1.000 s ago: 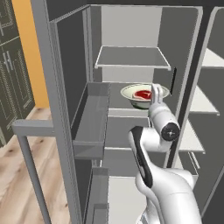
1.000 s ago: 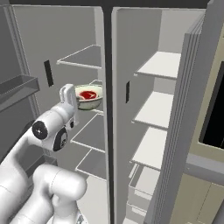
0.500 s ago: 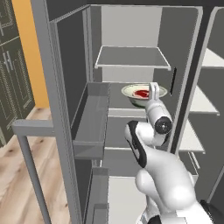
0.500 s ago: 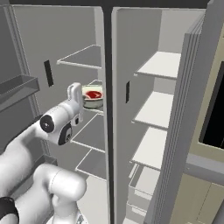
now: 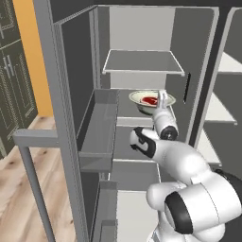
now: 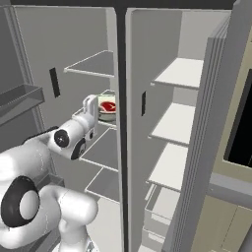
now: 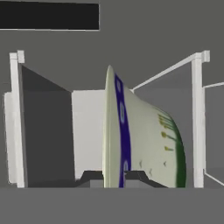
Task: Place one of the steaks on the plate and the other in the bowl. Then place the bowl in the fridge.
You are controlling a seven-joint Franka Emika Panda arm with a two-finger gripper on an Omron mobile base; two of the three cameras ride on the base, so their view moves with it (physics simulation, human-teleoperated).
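The bowl (image 5: 152,100), with a steak (image 5: 150,100) inside, is held by its rim in the clamped tool (image 7: 114,176), over a shelf (image 6: 101,150) within the fridge (image 5: 71,108). If released before being lowered, it could tip and spill.

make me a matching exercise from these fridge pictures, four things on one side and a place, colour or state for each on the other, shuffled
Things
1. bowl
2. steak
3. end effector
4. fridge

Place, colour or state
A. raw red, lying inside the bowl
B. shut on the bowl's rim
C. doors standing open, white shelves showing
D. pale cream-green, held inside the left compartment over a middle shelf

Right pairs: 1-D, 2-A, 3-B, 4-C
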